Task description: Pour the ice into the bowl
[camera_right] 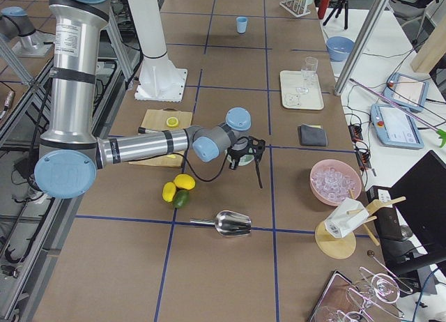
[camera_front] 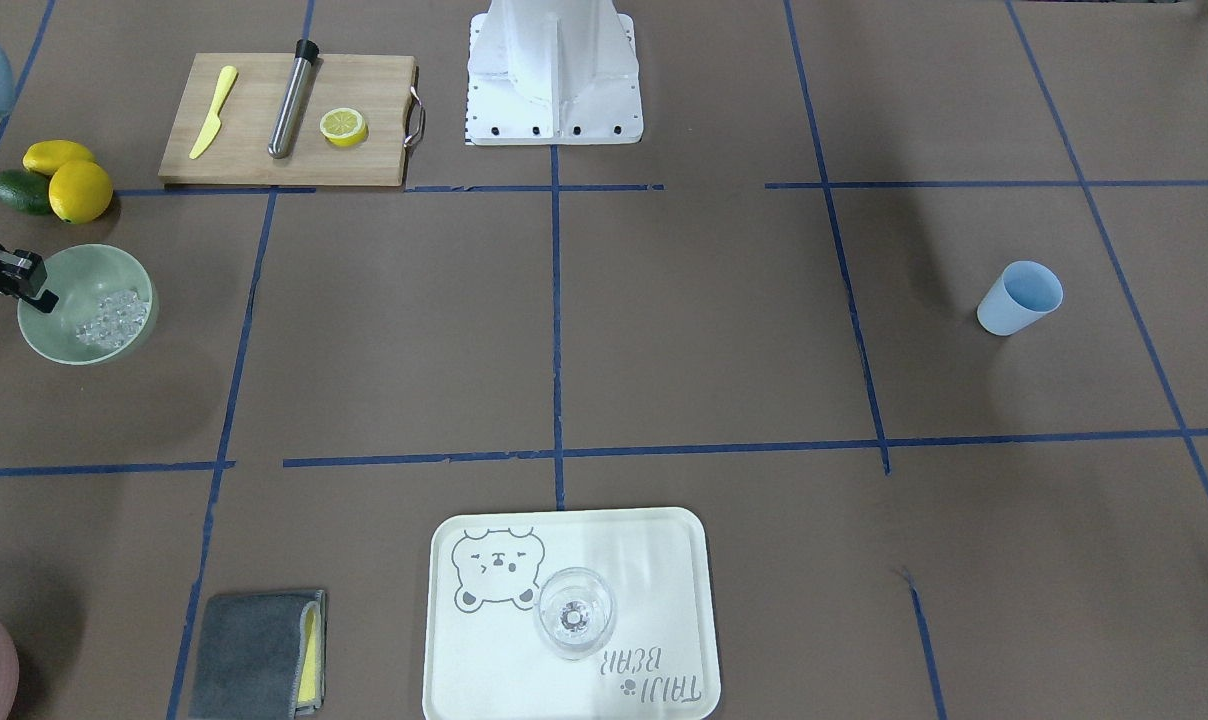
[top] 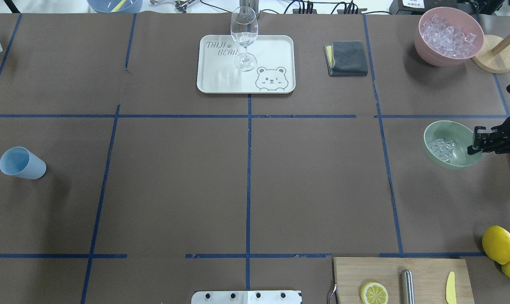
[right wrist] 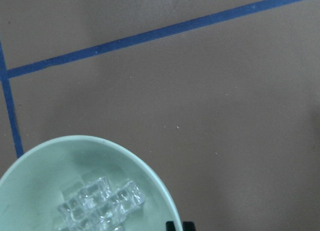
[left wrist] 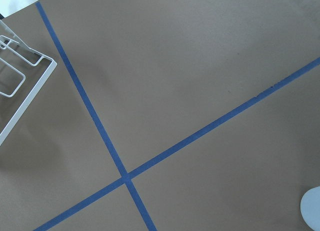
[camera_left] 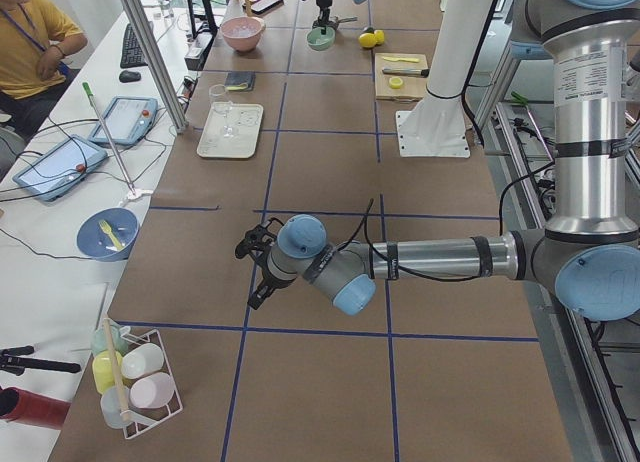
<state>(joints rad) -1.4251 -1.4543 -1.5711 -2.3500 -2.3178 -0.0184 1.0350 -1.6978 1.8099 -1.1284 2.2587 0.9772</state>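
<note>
We judged the ice [top: 443,147] slippery, the light bowl [top: 457,158] best pinched at its three-o'clock rim, where the right gripper [top: 472,147] stood narrow-jawed.

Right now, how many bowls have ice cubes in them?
2. The green bowl beside the right gripper holds a small pile of ice; the pink bowl, near the grey cloth at the far edge, is heaped. None looks hidden.
</note>
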